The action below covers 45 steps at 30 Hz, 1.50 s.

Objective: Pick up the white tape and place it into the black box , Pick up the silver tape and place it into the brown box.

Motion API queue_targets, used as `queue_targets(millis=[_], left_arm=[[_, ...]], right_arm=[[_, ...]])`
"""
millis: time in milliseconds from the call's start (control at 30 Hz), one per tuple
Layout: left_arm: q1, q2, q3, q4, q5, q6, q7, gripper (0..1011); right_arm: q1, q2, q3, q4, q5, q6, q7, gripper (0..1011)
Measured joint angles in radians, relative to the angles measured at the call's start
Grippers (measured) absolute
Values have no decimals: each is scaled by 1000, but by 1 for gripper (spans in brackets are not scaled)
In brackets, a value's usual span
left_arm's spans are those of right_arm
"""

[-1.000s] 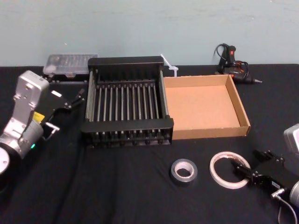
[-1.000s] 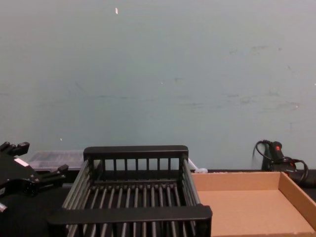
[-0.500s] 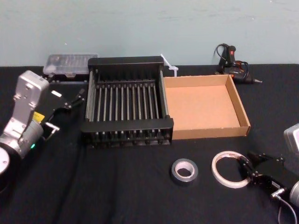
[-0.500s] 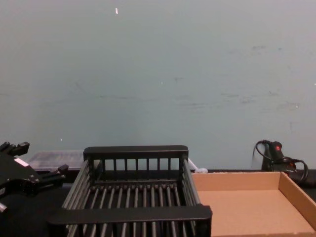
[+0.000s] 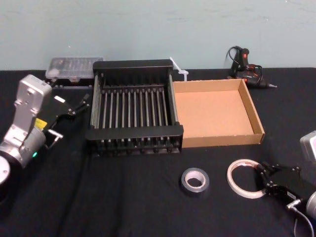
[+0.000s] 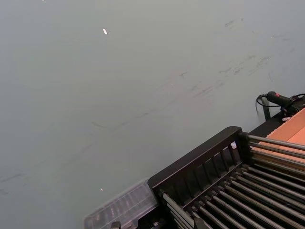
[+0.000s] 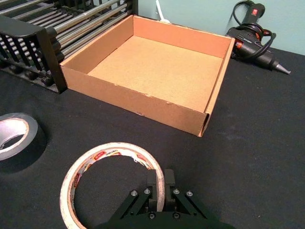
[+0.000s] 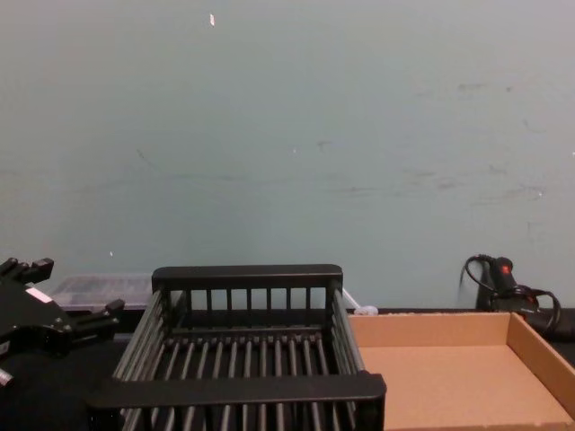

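The white tape (image 5: 245,178) lies flat on the black cloth at the front right, red print on its face (image 7: 76,174). My right gripper (image 5: 261,178) is shut on its near rim, one finger inside the ring and one outside (image 7: 159,183). To the left of the white roll the silver tape (image 5: 194,181) lies flat, untouched (image 7: 14,138). The black box (image 5: 133,133) stands mid-table with the brown box (image 5: 222,139) against its right side; both hold nothing. My left gripper (image 5: 81,103) hovers open left of the black box (image 8: 67,287).
A glue gun (image 5: 247,69) with its cord lies behind the brown box at the back right. Behind the black box's left corner is a clear plastic case (image 5: 74,66). Open black cloth runs between the boxes and the tapes.
My right gripper has closed its fingers onto the white tape's rim, and the roll has slid slightly to the right. The left arm has not moved.
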Motion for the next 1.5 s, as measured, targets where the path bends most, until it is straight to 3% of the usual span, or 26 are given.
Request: queue_targets(millis=[533,867,1500], left_arm=[[0,0,0,0,0,0,0,1001],[0,0,0,0,0,0,0,1001],[0,0,0,0,0,0,0,1001]], right_arm=[[-1,-1,1,0,-1,-1,1,98],[-24,-16,29,-17,-15,-55,32,98],[-45,-31,64,-36,-25,-101,65,98]])
